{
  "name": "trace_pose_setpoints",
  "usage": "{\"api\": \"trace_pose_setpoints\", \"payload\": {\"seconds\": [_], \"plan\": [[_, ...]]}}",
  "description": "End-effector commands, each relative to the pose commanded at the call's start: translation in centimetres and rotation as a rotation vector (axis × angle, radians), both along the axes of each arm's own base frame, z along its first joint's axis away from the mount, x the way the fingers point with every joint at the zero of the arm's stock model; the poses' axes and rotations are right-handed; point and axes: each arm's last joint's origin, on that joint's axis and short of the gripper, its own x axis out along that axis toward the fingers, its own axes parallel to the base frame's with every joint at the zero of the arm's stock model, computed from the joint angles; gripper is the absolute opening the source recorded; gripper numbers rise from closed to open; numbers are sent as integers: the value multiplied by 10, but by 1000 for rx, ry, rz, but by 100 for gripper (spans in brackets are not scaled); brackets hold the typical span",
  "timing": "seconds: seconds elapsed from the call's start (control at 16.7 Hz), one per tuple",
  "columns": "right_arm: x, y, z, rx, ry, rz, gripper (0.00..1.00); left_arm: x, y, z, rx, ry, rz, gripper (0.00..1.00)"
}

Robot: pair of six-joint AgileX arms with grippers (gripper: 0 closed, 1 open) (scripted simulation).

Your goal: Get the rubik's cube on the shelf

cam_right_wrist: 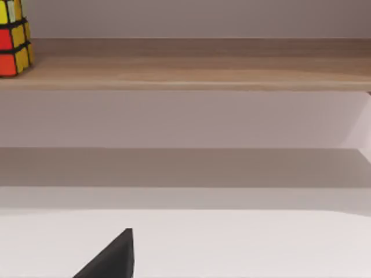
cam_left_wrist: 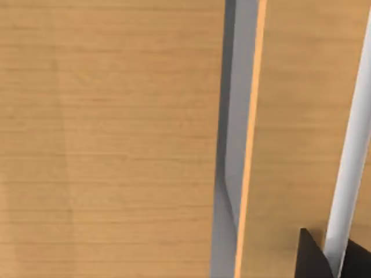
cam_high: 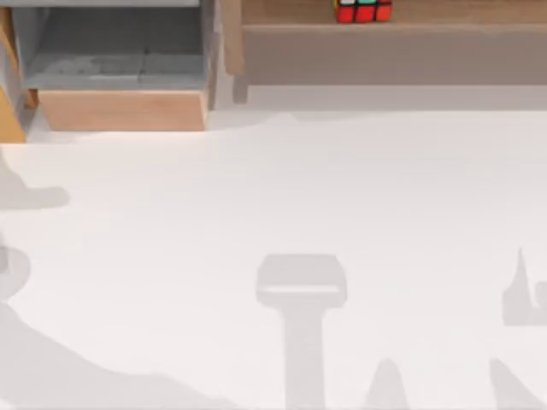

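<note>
Jaws on both arms: can't tell how open, left fingers on the cabinet door's metal handle, nothing visibly held in the right. The rubik's cube (cam_high: 363, 10) sits on the shelf (cam_high: 444, 15) near its front edge; white worktop (cam_high: 282, 188) looks wide open.

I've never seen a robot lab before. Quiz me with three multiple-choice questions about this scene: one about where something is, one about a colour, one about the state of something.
1. Where is the cube?
A. On the shelf
B. On the white table
C. Inside the grey-lined box

2. What colour is the table top?
A. Green
B. White
C. Black

3. How does the cube stand?
A. Held in a hand
B. Resting free on the shelf
C. Hanging off the table edge

Answers:
1. A, the top view shows it on the wooden ledge at the far edge.
2. B, the top view shows a white surface.
3. B, the right wrist view shows the cube sitting on the ledge with nothing touching it.
</note>
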Motion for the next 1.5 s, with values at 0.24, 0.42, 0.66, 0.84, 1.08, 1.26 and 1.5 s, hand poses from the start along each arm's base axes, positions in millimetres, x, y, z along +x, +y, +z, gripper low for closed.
{"api": "trace_pose_setpoints", "payload": {"seconds": [0.24,0.42,0.66,0.84,1.08,1.26,1.5], "plan": [[0,0,0,0,0,0,100,33,1,1,3,-5,0,0],[0,0,0,0,0,0,100,56,-1,2,5,-7,-3,0],[0,0,0,0,0,0,100,60,-2,2,1,-4,-3,0],[0,0,0,0,0,0,100,60,-2,2,1,-4,-3,15],[0,0,0,0,0,0,100,60,-2,2,1,-4,-3,45],[0,0,0,0,0,0,100,60,-2,2,1,-4,-3,68],[0,0,0,0,0,0,100,60,-2,2,1,-4,-3,98]]}}
